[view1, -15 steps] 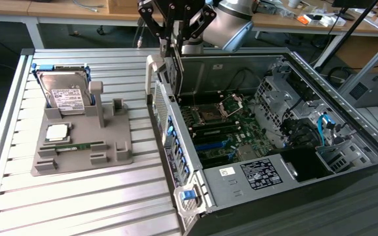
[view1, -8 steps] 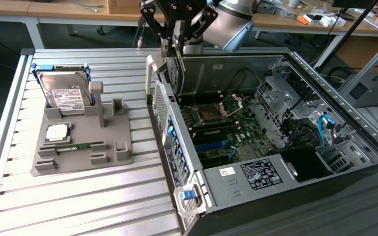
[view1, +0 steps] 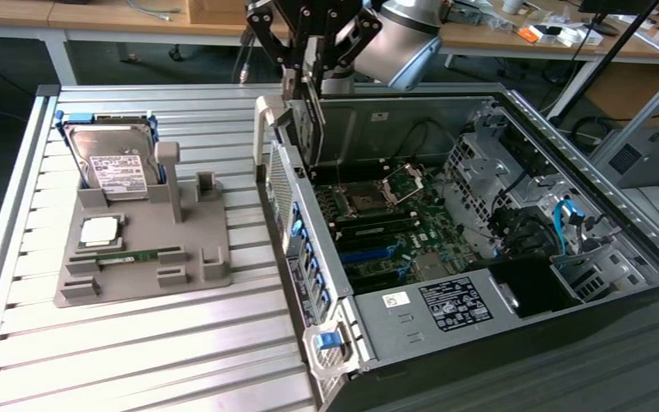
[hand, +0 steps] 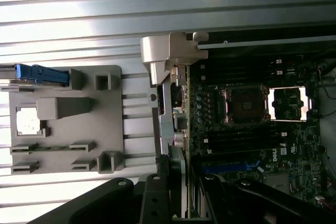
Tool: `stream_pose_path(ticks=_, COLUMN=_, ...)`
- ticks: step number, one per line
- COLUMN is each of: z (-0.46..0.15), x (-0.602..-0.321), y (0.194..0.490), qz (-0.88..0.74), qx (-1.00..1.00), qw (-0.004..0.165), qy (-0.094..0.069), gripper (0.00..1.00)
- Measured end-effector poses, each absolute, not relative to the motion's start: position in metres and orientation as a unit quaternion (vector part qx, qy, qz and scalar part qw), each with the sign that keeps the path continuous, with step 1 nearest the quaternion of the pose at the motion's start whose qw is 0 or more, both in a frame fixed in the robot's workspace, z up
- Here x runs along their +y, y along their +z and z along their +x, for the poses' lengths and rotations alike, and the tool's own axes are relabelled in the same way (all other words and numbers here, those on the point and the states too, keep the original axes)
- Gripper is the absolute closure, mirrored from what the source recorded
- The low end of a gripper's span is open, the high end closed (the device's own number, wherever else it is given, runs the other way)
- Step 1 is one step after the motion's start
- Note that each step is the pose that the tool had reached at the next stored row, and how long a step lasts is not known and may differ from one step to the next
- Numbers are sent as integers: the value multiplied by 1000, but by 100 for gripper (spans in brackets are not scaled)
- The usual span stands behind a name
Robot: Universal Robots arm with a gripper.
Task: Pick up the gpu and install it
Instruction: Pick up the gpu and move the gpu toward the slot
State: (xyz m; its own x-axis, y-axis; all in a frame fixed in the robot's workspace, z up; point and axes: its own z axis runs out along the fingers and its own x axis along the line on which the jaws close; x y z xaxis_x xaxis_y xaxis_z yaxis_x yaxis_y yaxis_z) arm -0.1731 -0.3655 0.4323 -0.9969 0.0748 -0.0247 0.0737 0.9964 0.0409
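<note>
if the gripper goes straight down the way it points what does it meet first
Likely the motherboard just inside the case's rear wall, met by the gpu held in the jaws; depth is unclear, so the wall's rim could come first.

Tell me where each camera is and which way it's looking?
Exterior view: sits high off the arm, looking down across the table at the gray holder on the exterior view's left and the open computer on its right; the arm and gripper show at the top, gripping the graphics card.
Wrist view: rides on the wrist, looking down past the gripper and graphics card at the computer and holder.
Shared: holder, computer, table, gripper, graphics card.
</note>
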Motion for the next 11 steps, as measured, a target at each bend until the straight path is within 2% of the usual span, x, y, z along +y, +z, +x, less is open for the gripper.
stream_pose_path(ticks=11, z=-169, x=-365, y=432, qz=37, qx=999, qw=13, qy=20, gripper=73)
